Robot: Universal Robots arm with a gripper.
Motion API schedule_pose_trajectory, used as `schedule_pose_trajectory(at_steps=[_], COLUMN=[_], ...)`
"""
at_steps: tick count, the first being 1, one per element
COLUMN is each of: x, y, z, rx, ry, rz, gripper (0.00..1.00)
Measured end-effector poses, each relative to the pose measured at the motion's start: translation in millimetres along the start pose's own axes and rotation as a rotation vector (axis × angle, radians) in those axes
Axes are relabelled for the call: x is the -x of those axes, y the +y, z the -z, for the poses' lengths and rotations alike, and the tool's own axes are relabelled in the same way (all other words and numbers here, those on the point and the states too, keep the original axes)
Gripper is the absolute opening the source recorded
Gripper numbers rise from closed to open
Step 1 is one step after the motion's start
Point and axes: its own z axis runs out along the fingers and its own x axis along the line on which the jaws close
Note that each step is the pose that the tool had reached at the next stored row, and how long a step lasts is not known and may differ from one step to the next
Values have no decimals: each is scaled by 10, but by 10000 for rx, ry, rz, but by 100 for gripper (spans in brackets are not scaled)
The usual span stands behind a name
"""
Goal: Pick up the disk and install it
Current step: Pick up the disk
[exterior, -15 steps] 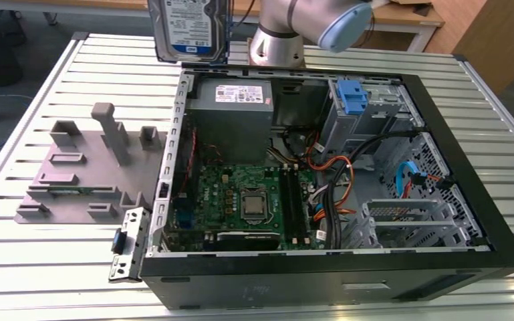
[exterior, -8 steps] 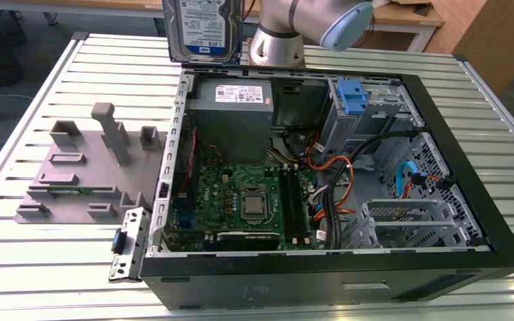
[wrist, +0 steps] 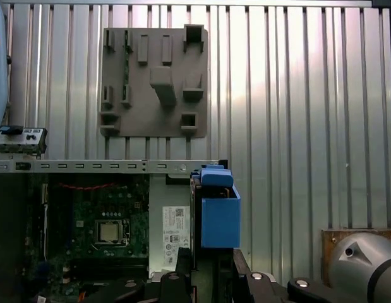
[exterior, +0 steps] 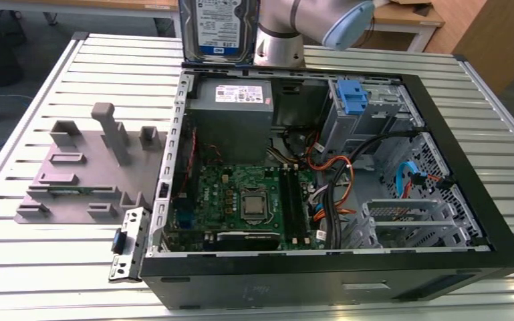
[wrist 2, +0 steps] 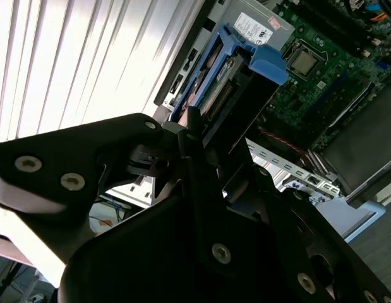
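Exterior view takes in a ribbed aluminium tabletop (exterior: 43,80) that carries a black desktop computer case (exterior: 328,287) lying on its side with the side panel off. A silver-grey robot arm (exterior: 279,33) comes in over the far edge of the case. On the exterior view's left of the case lies a grey plastic fixture plate (exterior: 78,180) with upright pegs and slots. Inside the case a grey metal power-supply box (exterior: 230,120) with a white sticker sits at the far end, and a green motherboard (exterior: 238,194) lies nearer the camera. A tall blue plastic clip piece (exterior: 352,97) stands in the drive cage towards the exterior view's right.

The flat rectangular silver-metal disk (exterior: 221,27) is up in the air beside the arm, above the far rim of the case and clear of the tabletop. It stands upright, its white-and-blue label facing the exterior camera. In the first wrist view the disk (wrist: 219,214) is seen edge-on, with its blue plastic side rail towards the lens and the fixture plate on the tabletop beyond.

In the second wrist view the black claw (wrist 2: 201,139) is closed around the disk's upper end, holding it.
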Motion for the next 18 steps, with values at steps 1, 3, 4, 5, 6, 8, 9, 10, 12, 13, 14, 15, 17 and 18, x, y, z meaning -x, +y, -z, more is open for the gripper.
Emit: schedule_pose_trajectory(at_steps=[1,3,4,5,6,8,9,10,12,13,14,15,17,18], x=[1,3,3,4,5,6,6,6,6,6,7,6,0,-5], y=[-23,-67,-88,-109,-130,-165,-176,-179,-179,-179,-180,-181,-184,-185], z=[1,3,4,5,6,7,8,8,7,7,7,8,7,8], rx=[0,0,0,1,1,0,1,1,0,-1,0,0,-1,0], ry=[1,1,1,1,1,0,2,2,0,0,1,1,0,0], rz=[0,1,0,-1,0,0,1,1,0,-1,0,0,2,1], gripper=[35,35,35,35,35,35,35,35,35,35,35,35,35,35])
